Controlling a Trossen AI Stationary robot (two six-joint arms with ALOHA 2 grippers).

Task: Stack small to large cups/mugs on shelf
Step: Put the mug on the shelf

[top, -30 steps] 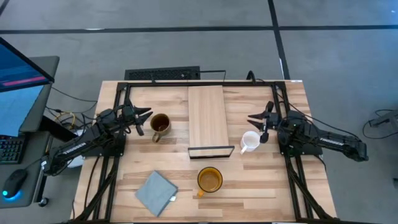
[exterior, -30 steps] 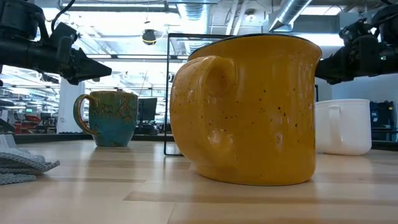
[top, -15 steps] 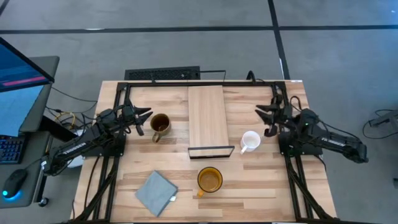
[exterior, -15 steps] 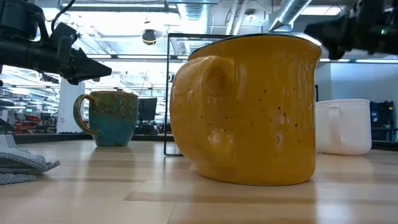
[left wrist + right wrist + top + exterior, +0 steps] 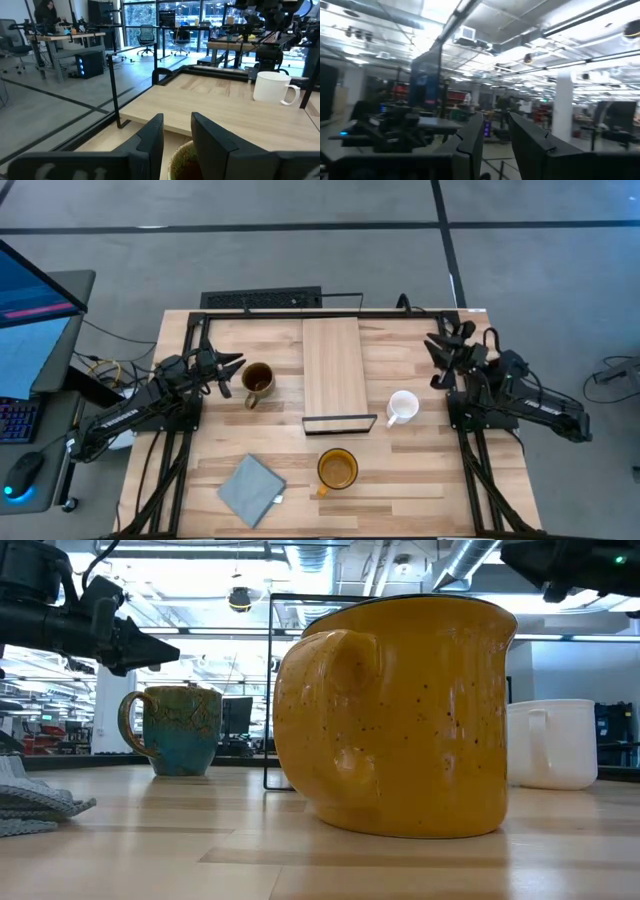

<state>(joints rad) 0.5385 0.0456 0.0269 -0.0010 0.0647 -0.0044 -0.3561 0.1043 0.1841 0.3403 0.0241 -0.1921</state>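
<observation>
Mugs sit untouched: brown one beside left gripper, white one near raised right gripper; both sets of fingers parted, empty.

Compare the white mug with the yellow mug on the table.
The white mug is smaller and plain; the yellow mug is wider and speckled with dark flecks in the low view. The white mug stands beside the shelf, toward the right arm; the yellow mug stands past the shelf's black wire frame end, nearer the table's front edge. Both are upright, handled, on the tabletop, and neither is held.
</observation>
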